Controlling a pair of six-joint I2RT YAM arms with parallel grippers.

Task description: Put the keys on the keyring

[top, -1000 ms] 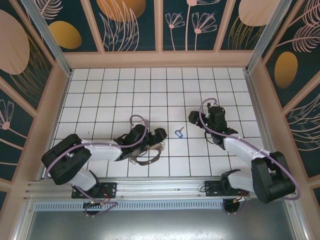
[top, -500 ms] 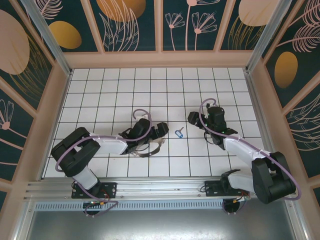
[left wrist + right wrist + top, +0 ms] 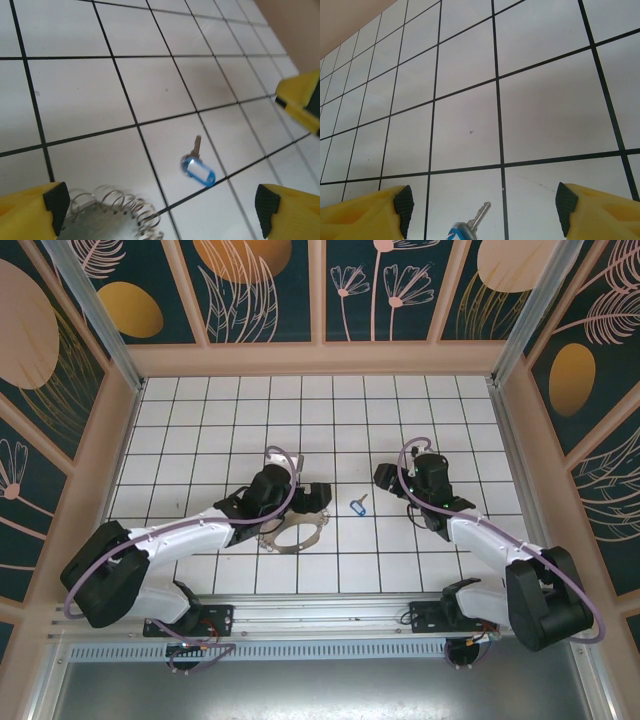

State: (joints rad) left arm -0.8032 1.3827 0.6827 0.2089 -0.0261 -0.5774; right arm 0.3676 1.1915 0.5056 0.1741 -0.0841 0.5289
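Tiled tabletop (image 3: 200, 420): left tool (image 3: 313, 496), jaws apart, has lifted up from keyring (image 3: 293, 536); right tool (image 3: 385, 478) apart beside key; key loose, grasp pending

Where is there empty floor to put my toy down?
The far white tiles by the back wall are bare, and the near row by the table's edge. The middle is crowded: the thin tan keyring loop, the small blue-headed key, the left gripper and right gripper.
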